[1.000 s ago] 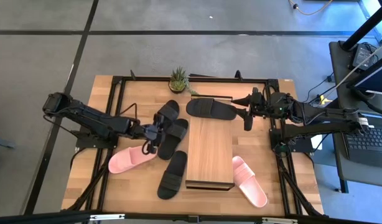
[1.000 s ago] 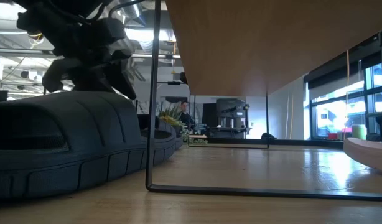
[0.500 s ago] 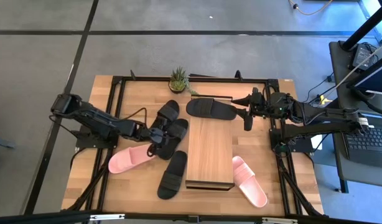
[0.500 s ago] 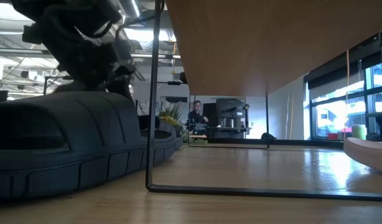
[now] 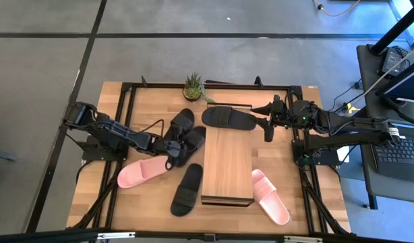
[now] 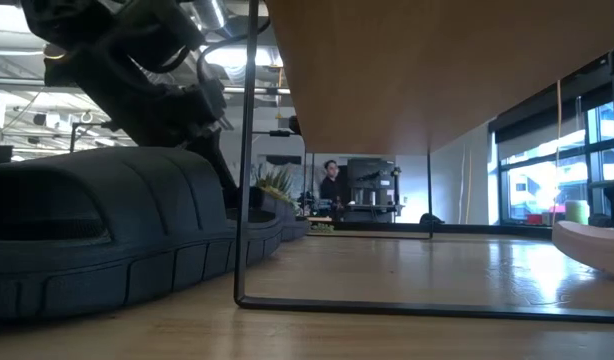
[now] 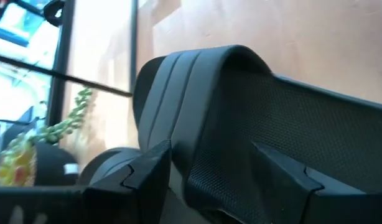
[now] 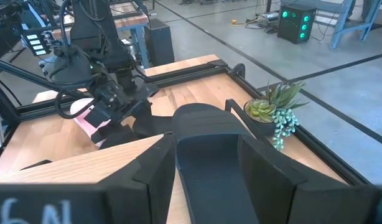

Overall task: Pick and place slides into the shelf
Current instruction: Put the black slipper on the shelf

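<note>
My left gripper [image 5: 172, 148] is open, low over a black slide [image 5: 188, 144] left of the shelf [image 5: 227, 169]. In the left wrist view its fingers [image 7: 150, 171] stand on either side of that slide's strap [image 7: 203, 81]. A second black slide [image 5: 182, 121] lies just beyond it and a third [image 5: 187, 190] nearer the front edge. Another black slide [image 5: 228, 118] rests sole-down on the shelf's far end. My right gripper [image 5: 268, 129] hangs open and raised beside that slide's right end. Two pink slides [image 5: 142, 173] [image 5: 270, 196] lie on the tabletop. My left gripper comes slanting down from the table's left, its open fingers on either side of the black slide's strap [image 7: 178, 124]. I cannot tell whether they touch it. The slide lies flat on the table.
A small potted plant [image 5: 193, 86] stands at the far edge. A black metal frame [image 5: 129, 101] runs round the tabletop. The shelf's thin wire leg [image 6: 249, 150] stands near the front black slide [image 6: 97, 230]. A person [image 6: 332, 185] shows far off in the room.
My left gripper has sunk and gone toward the table's right edge, tipping further downward, until its fingers stand around the black slide left of the shelf. It has stayed open.
</note>
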Tool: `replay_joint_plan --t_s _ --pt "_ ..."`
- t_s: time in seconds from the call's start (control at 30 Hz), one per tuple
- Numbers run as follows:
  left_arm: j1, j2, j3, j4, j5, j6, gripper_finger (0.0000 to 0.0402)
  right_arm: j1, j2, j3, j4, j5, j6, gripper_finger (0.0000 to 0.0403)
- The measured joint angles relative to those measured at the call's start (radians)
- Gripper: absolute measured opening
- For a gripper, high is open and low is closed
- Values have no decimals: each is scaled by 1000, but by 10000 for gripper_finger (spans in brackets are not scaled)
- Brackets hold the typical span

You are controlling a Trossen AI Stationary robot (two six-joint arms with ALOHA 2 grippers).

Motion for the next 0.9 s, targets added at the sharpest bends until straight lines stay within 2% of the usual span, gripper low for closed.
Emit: replay_joint_plan --t_s 0.63,0.9 --pt "16 0 -1 -2 -40 5 201 0 0 0 0 0 -4 173" --pt "28 0 -1 30 -38 -2 141 0 0 0 -1 0 -5 173"
